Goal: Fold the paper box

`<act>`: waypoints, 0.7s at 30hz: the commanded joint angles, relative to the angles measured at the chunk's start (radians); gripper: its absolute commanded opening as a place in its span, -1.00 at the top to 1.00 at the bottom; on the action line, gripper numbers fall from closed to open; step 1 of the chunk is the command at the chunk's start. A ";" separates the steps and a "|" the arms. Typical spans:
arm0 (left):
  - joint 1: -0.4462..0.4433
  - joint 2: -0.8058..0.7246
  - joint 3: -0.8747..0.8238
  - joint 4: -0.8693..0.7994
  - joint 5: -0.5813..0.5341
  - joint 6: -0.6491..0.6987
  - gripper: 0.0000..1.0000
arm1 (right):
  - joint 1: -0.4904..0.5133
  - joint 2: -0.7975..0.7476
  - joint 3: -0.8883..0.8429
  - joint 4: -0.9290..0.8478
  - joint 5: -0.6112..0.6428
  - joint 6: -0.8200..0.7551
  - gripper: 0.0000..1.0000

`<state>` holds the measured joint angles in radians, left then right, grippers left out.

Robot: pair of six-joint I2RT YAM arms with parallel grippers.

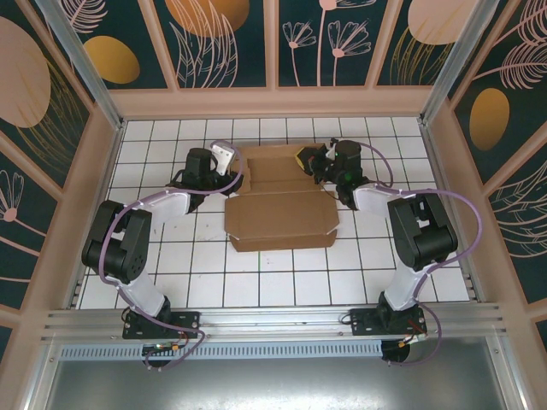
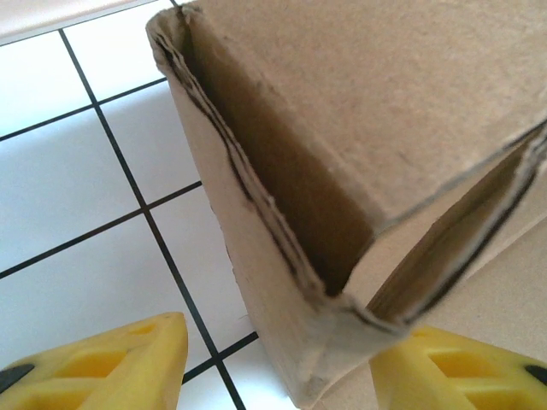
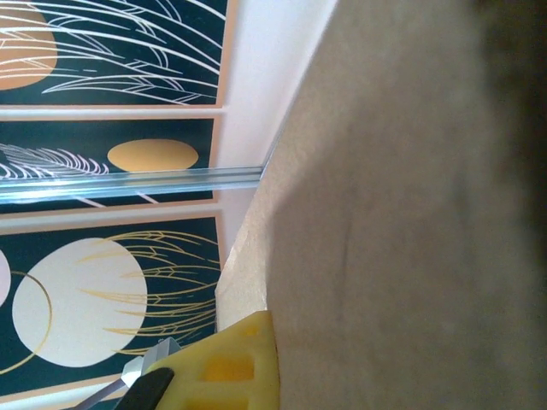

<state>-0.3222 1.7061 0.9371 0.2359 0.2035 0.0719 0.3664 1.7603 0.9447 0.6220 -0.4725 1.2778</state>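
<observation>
The paper box (image 1: pixel 280 215) is plain brown cardboard, partly folded, lying mid-table between the two arms. My left gripper (image 1: pixel 229 162) is at its far left corner. In the left wrist view that gripper (image 2: pixel 278 363) is open, its yellow fingers (image 2: pixel 128 363) straddling a raised, layered corner of the box (image 2: pixel 359 128); white tile shows between the left finger and the cardboard. My right gripper (image 1: pixel 304 160) is at the box's far right. In the right wrist view it (image 3: pixel 278 363) is shut on a cardboard flap (image 3: pixel 402 222), one yellow finger (image 3: pixel 231 367) pressed against it, the other hidden behind.
The table (image 1: pixel 171 256) is white tile with dark grid lines, fenced by pale walls and patterned panels (image 1: pixel 222 43). An aluminium rail (image 1: pixel 273 320) runs along the near edge by the arm bases. Open tile lies in front of the box.
</observation>
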 commanded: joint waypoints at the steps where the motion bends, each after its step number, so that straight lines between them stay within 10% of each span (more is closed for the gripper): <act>1: -0.006 -0.014 0.030 0.037 -0.018 0.032 -0.16 | 0.019 -0.024 0.009 -0.085 -0.051 0.029 0.88; 21: -0.025 0.001 0.058 0.044 -0.182 0.007 0.00 | 0.046 -0.053 0.066 -0.242 -0.041 0.066 0.83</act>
<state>-0.3332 1.6993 0.9699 0.2440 0.0841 0.0982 0.4004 1.7390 1.0016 0.4709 -0.5137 1.3666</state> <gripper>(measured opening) 0.512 0.086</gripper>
